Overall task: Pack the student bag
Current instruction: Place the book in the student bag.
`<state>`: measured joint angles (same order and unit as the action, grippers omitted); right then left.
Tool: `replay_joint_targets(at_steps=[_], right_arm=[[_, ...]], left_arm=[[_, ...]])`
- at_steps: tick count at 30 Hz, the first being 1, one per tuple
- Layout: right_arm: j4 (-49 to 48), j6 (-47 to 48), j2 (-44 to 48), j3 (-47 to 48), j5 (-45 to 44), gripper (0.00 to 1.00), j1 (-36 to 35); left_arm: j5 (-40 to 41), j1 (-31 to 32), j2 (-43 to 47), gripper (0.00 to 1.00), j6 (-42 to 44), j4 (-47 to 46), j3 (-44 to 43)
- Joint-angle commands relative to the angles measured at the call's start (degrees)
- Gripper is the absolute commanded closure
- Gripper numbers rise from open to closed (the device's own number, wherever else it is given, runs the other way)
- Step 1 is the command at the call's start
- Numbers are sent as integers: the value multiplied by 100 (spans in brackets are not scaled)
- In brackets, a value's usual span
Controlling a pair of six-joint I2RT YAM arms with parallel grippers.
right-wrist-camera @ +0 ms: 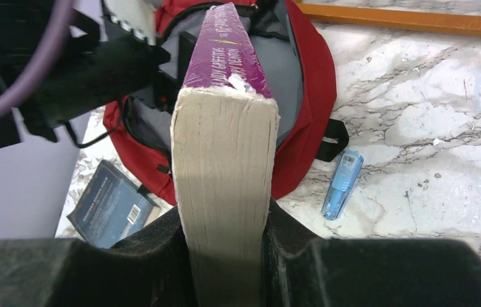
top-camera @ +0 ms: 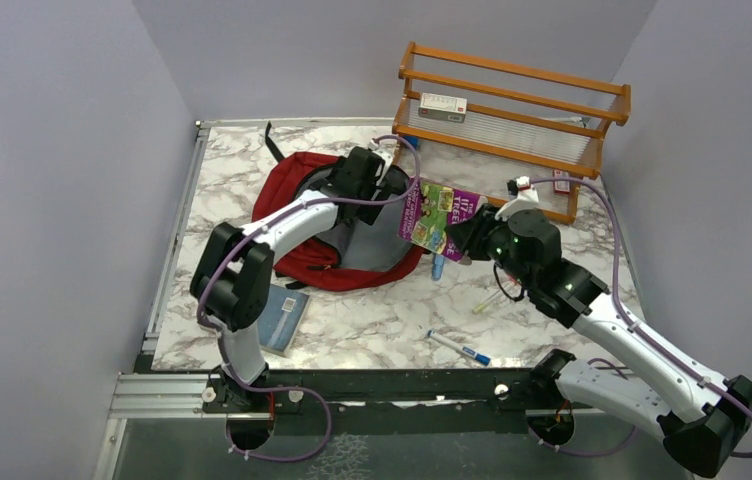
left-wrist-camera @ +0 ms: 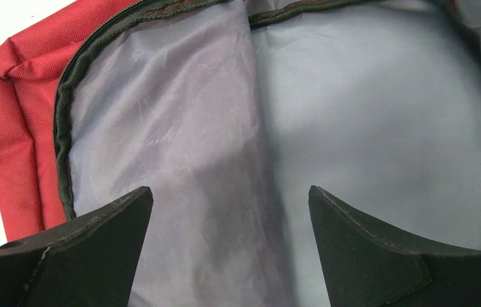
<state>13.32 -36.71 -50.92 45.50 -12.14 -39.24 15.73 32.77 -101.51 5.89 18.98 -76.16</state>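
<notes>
Bag (top-camera: 287, 185), dark red with a grey lining, lies open on the marble table (top-camera: 382, 320), toward 10 o'clock from the table's middle in the top view.

The left gripper (top-camera: 390, 186) is over the bag's open middle. In its own wrist view the left gripper (left-wrist-camera: 230, 192) has its jaws spread wide, nothing between them, and the two black fingers (left-wrist-camera: 119, 214) frame the grey lining and the dark zipper edge of the bag (left-wrist-camera: 14, 128). Whether the fingers touch the fabric cannot be told.

The right gripper (top-camera: 468, 236) is clamped on a thick paperback book (top-camera: 440, 214) with a purple and green cover, held off the table at 3 o'clock of the bag, just beside the left gripper. In the right wrist view the right gripper (right-wrist-camera: 224, 220) pinches the book (right-wrist-camera: 225, 160) by its page block, spine up, jaws narrowed to the book's thickness, with the bag (right-wrist-camera: 305, 96) behind it.

A blue tube (top-camera: 438, 266) lies on the table under the book, near the bag's edge. A pen (top-camera: 460, 350) lies toward 5 o'clock, well apart from the bag. A dark booklet (top-camera: 282, 318) lies at 7 o'clock of the bag. A wooden rack (top-camera: 512, 110) stands at 1 o'clock with a small box (top-camera: 442, 107) on top.
</notes>
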Motion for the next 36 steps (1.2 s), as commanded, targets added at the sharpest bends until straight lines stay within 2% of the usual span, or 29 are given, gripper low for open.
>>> replay_joint_targets(at_steps=[1,9,14,20,22,29,35,36], right_arm=[[-267,-205,268,28,-240,99,4],[-321,-232,352,-74,-203,100,4],[-343,-276,373,-104,-148,99,4],[-327,-319,471,-179,-236,99,4],[-338,-379,538,-226,-249,100,4],[-545,-729,704,-453,-341,99,4],[-542,-1317,478,-355,-343,100,0],[-581,-1410,437,-355,-333,100,4]], left_arm=[[809,98,-561,8,204,387,-467],[1714,308,-1240,11,484,509,-603],[2252,404,-1508,19,638,519,-593],[2411,414,-1554,34,619,536,-646],[2397,414,-1504,42,602,536,-662],[2243,414,-1135,80,437,545,-723],[1942,414,-621,100,203,686,-714],[1910,412,-483,100,163,707,-707]])
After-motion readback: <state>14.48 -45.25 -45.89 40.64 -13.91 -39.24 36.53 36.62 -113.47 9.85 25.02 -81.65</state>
